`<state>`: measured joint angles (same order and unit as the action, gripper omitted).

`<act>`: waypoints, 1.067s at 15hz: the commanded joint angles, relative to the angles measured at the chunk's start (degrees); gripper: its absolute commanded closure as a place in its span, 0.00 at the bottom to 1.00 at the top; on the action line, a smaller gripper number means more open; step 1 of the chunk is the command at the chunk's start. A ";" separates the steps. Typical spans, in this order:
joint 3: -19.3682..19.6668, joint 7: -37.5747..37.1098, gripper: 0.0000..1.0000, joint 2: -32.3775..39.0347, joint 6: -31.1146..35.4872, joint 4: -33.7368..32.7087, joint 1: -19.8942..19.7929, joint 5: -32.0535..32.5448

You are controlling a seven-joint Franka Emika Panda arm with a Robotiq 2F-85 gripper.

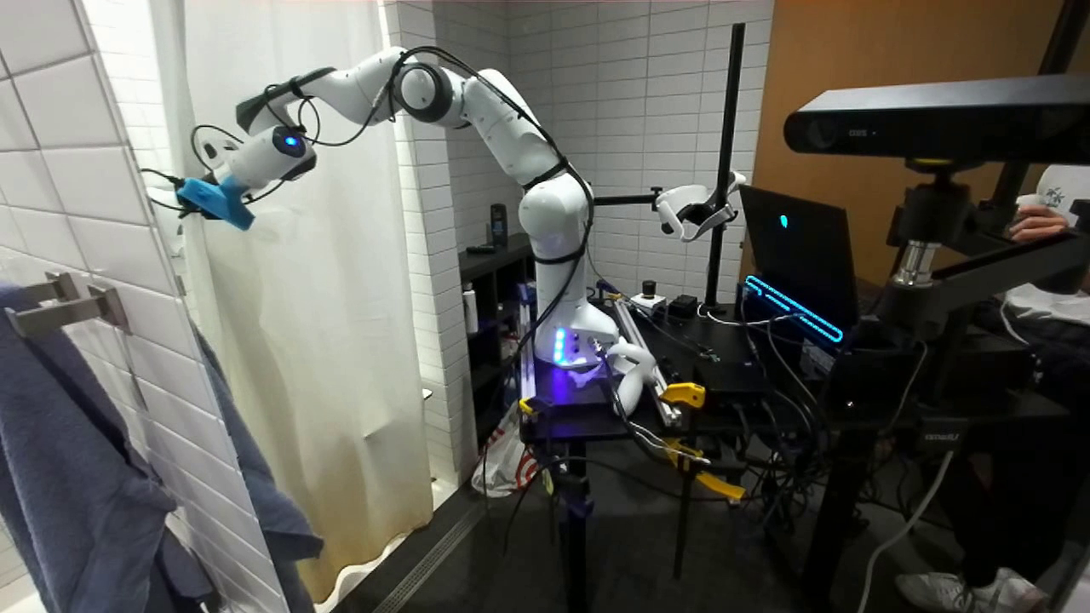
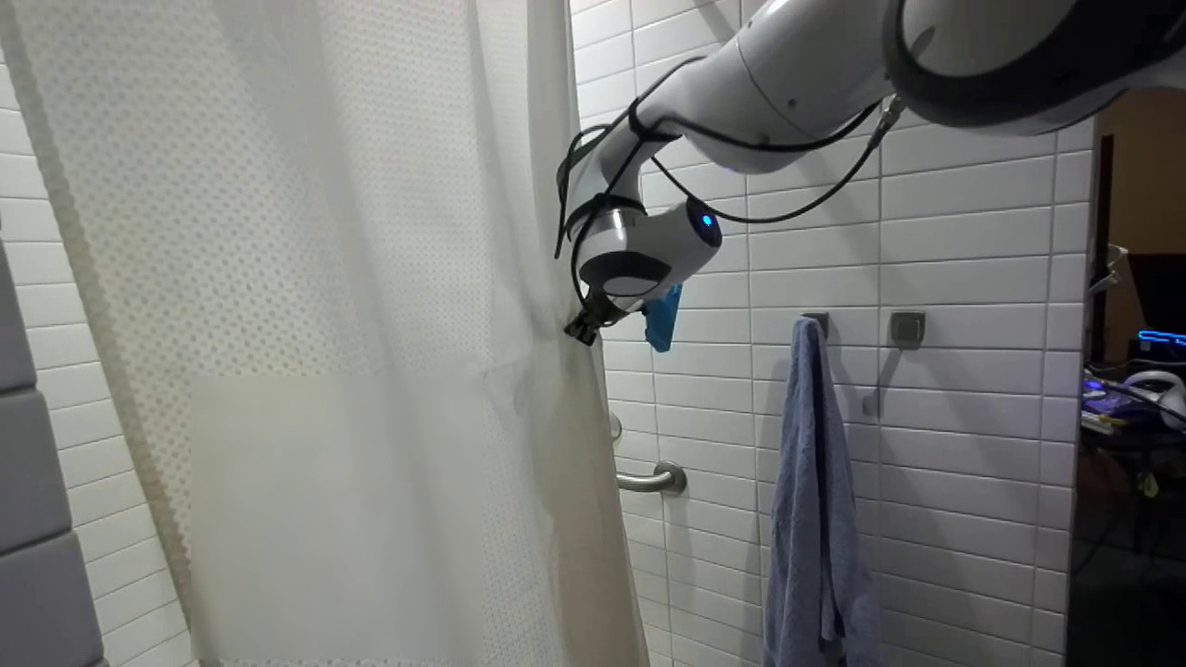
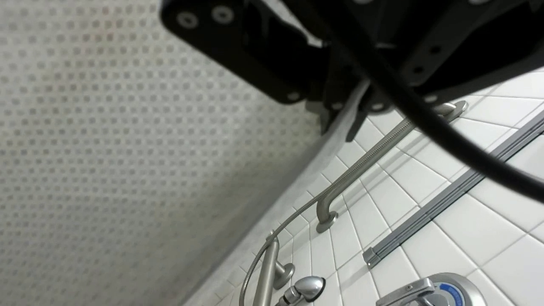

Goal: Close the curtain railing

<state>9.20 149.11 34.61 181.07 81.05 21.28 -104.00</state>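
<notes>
at upper centre in the wrist view, the gripper [image 3: 338, 131] pinches the curtain [image 3: 140, 161] tightly: likely the drawing step, next needing a steady sideways pull.

In an ext. view, robot base [image 1: 583, 328] faced from well back; in an ext. view, arm [image 2: 788, 102] nr., 1 o'clock; both share curtain [image 1: 328, 323]. Wrist cam v. close to curtain, 9 o'clock.
</notes>
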 commanded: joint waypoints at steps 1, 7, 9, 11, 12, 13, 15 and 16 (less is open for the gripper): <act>1.05 -1.14 0.99 3.91 5.67 -1.36 0.66 2.15; 0.43 -1.73 0.99 5.87 16.83 -1.56 0.31 7.64; -3.62 -11.81 0.99 5.38 18.05 1.07 -2.70 21.06; -1.06 -8.61 0.99 7.49 17.29 -2.40 -1.37 18.21; -0.79 -8.39 0.99 7.64 17.45 -2.56 -1.33 18.21; -0.31 -8.49 0.99 8.15 17.62 -3.13 -1.19 18.59; 2.69 -9.04 0.99 9.14 17.08 -4.30 0.21 19.00; 3.90 -9.26 0.99 9.69 17.18 -4.87 0.66 19.08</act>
<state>9.61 140.29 40.33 197.78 78.46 20.63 -85.64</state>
